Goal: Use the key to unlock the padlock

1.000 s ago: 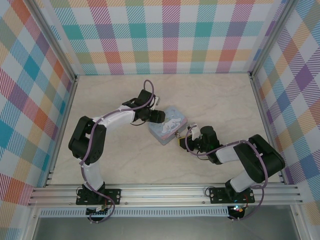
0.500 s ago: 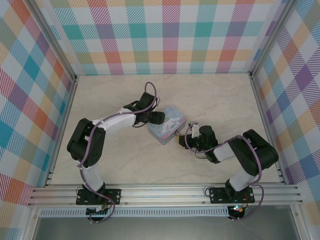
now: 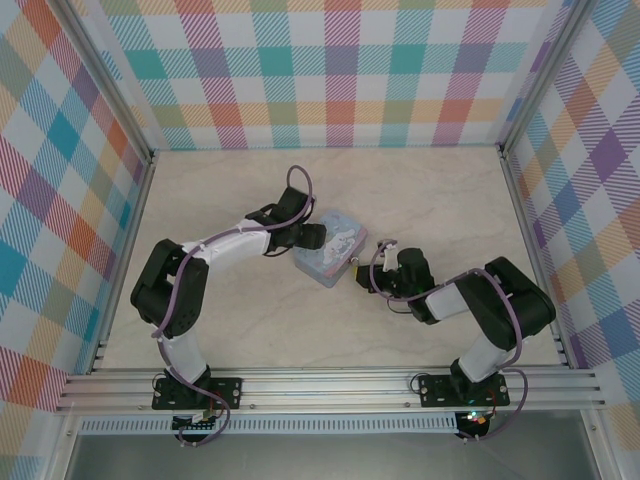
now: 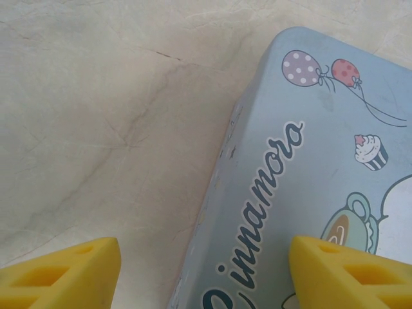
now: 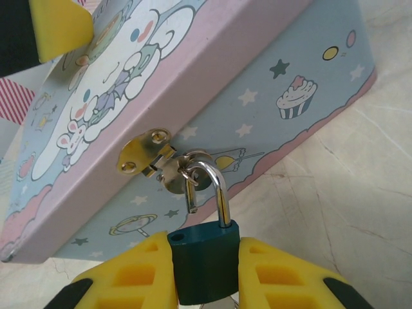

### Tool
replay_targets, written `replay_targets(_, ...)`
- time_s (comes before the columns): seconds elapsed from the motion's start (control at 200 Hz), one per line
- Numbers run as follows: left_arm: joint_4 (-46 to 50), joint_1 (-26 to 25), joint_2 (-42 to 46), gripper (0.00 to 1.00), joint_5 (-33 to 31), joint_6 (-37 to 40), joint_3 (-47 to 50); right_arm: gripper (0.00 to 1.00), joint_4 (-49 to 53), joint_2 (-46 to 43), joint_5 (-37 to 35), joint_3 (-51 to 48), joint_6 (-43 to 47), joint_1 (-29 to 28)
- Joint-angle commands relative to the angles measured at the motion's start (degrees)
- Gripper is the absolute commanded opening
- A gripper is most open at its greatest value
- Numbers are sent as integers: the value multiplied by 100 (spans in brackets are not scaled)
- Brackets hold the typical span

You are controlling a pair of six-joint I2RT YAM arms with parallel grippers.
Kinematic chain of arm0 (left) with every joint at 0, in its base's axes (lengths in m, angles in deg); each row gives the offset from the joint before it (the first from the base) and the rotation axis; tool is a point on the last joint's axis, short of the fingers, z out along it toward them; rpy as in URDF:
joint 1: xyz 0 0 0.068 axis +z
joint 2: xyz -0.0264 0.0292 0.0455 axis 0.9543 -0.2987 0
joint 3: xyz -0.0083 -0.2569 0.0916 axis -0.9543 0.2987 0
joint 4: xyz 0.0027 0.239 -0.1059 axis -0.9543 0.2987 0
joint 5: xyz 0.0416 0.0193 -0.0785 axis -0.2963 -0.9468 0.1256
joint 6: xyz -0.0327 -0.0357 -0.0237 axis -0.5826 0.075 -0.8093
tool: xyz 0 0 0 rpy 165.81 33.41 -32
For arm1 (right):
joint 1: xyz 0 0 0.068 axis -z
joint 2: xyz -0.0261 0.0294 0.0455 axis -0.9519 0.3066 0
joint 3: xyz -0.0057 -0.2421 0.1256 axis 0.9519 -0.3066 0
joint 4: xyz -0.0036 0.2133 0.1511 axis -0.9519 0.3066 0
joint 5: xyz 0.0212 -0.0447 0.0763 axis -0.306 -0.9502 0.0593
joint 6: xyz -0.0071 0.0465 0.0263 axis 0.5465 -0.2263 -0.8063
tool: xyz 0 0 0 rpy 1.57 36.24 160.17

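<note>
Marbled pale table (image 3: 430,200) from above: the left gripper (image 3: 312,238) sat at the far-left edge of the pale blue tin (image 3: 338,243), and the right gripper (image 3: 362,276) at its near-right side.

Left wrist view: the yellow fingers (image 4: 61,273) stood wide apart, one over bare table and the other over the tin's lid. The tin's edge ran between them, and nothing was clasped.

Right wrist view: the yellow pads (image 5: 129,278) were clamped on the dark teal padlock (image 5: 207,262). It hung by its shackle (image 5: 217,183) from the tin's brass hasp (image 5: 145,151) — the shackle's short leg ended above the body, out of its hole
</note>
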Motion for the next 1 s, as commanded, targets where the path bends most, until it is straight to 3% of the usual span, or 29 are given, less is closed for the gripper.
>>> replay_targets(0.0,775,-92,-86,70,-394,7,330,0,-129,-18,32,241,-251,89)
replay_targets(0.27,689,-180,-39,70,-509,-70,498,0,-151,126,102,417,-802,116)
replay_targets(0.995,802,-101,6,75,-969,-51,559,0,-372,311,-33,664,-1093,265)
